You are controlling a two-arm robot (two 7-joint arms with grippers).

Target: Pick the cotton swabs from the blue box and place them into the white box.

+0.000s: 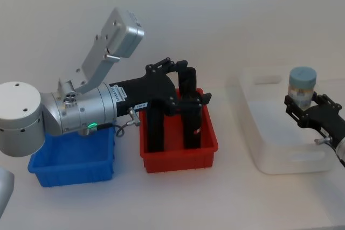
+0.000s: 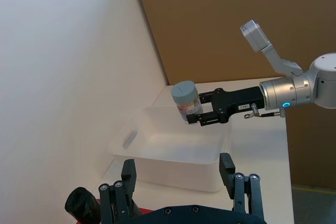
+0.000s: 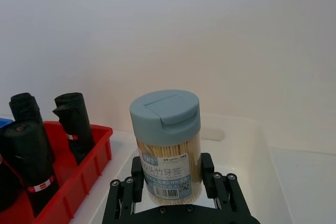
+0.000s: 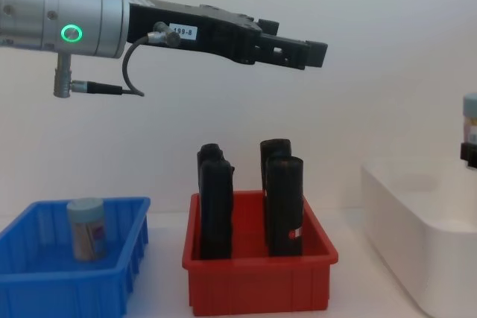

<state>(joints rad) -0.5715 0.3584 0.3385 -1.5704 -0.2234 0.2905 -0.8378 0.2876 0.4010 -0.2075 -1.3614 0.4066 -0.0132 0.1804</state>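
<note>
My right gripper (image 1: 304, 103) is shut on one jar of cotton swabs (image 1: 302, 85) and holds it upright above the white box (image 1: 257, 149). The right wrist view shows this jar (image 3: 167, 145) with its pale blue-grey lid, the white box (image 3: 252, 145) below it. From the left wrist the same jar (image 2: 186, 100) hangs over the box's far side. A second jar (image 4: 87, 229) stands in the blue box (image 4: 74, 288) at the left. My left gripper (image 4: 298, 53) hovers open and empty high above the red bin (image 4: 257, 288).
The red bin (image 1: 178, 157) sits between the blue box (image 1: 73, 162) and the white box and holds several tall black rolls (image 4: 283, 202). The left arm's body (image 1: 81, 109) overhangs the blue box. A wall runs close behind the table.
</note>
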